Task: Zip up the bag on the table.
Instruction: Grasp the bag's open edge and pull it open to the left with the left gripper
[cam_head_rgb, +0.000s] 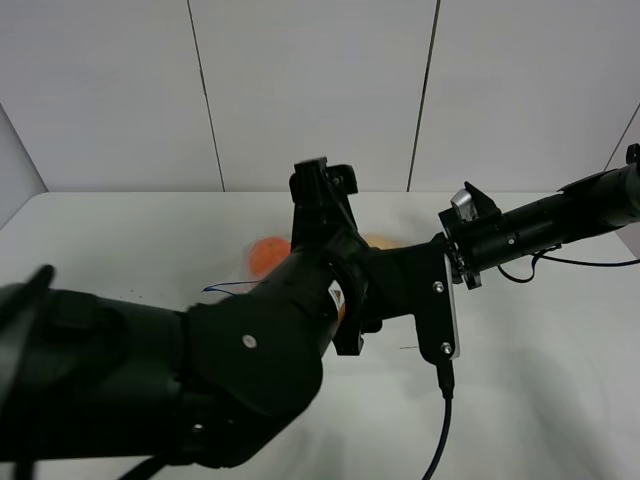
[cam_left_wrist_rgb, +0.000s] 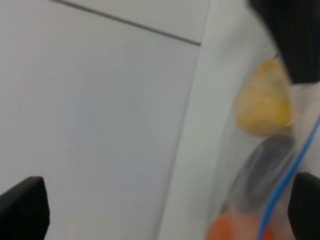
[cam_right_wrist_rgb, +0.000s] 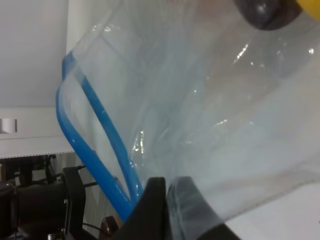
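Bag (cam_right_wrist_rgb: 225, 125): thin clear film, soft, crinkly, probably slippery. Fruit (cam_left_wrist_rgb: 262, 102) inside adds weight, so likely sags and shifts. Lies on table (cam_head_rgb: 540, 400), middle, mostly hidden behind left arm (cam_head_rgb: 200, 360) in high view. Zip strip (cam_right_wrist_rgb: 95, 145), blue, gapes apart; stiffest part, best hold. Right gripper (cam_right_wrist_rgb: 167, 200) clenched on bag edge beside strip end. Left gripper (cam_left_wrist_rgb: 162, 207) spread wide, empty, bag near one finger.

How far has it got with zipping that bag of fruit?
Done: the right jaws are pinched shut on the bag beside its blue zipper strip. In hand: the left jaws stand wide open near that strip, closed on nothing. Left: the two blue tracks gape apart, so the whole zip needs closing.
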